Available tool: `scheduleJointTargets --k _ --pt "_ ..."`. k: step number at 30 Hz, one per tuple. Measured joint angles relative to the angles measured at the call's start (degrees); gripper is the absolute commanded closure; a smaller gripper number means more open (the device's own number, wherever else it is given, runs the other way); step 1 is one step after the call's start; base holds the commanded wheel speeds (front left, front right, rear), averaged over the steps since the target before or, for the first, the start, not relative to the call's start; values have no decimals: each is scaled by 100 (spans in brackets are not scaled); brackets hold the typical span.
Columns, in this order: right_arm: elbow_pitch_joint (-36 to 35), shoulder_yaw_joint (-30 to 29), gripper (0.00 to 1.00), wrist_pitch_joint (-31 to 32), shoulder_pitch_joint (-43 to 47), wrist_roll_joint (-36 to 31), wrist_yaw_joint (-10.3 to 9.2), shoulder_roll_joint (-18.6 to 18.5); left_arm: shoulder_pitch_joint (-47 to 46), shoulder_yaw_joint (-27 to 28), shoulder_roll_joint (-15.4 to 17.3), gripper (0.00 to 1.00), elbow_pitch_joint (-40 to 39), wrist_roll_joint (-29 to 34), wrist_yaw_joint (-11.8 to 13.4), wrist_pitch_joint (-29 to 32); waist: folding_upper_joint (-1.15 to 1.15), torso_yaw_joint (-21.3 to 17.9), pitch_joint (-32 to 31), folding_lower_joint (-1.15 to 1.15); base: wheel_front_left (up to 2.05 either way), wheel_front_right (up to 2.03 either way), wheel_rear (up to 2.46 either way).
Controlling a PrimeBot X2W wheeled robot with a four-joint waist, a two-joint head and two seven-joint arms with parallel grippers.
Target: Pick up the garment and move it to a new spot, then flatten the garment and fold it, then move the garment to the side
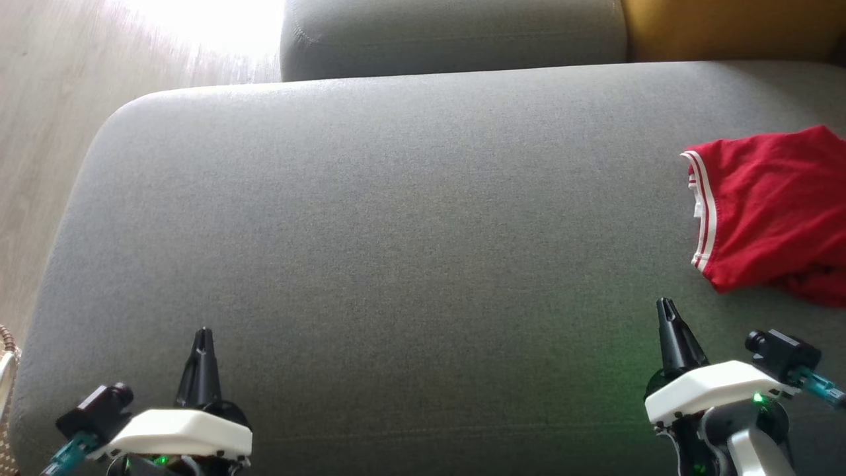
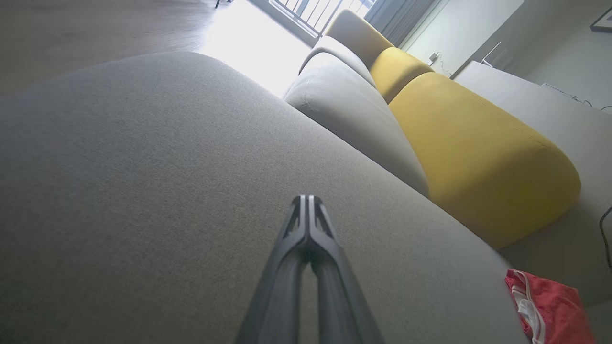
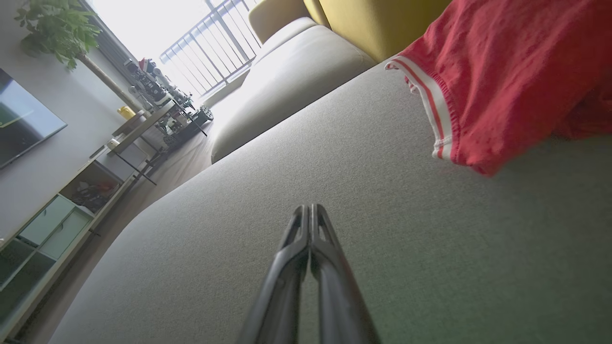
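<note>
The garment (image 1: 773, 211) is a red piece of clothing with a white-striped hem, lying bunched at the right edge of the grey sofa seat (image 1: 396, 231). It also appears in the right wrist view (image 3: 507, 81) and small in the left wrist view (image 2: 550, 308). My right gripper (image 1: 666, 305) is shut and empty, hovering over the cushion a short way to the near left of the garment, apart from it. My left gripper (image 1: 203, 332) is shut and empty at the lower left, far from the garment. Both pairs of fingers show pressed together in the wrist views (image 2: 307, 200) (image 3: 308, 210).
Wooden floor (image 1: 46, 99) lies past the seat's left edge. A second grey cushion (image 1: 456, 33) and a yellow cushion (image 1: 727, 26) stand behind the seat. A TV shelf unit (image 3: 62, 210) and a plant (image 3: 57, 28) line the far wall.
</note>
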Motion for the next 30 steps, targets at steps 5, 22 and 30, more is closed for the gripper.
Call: scheduleJointTargets --k 5,22,30 --pt "-34 -40 100 100 0 319 0 1 -67 89 3 100 25 -312 -48 63 0 -15 0 0 0 0 0" --pt "-154 -177 100 342 1 1314 0 3 -189 147 16 100 144 -1271 -157 320 0 -60 0 0 0 0 0" --pt "-187 -232 100 493 1 1808 0 10 -237 194 20 100 194 -1750 -211 458 0 -82 0 0 0 0 0"
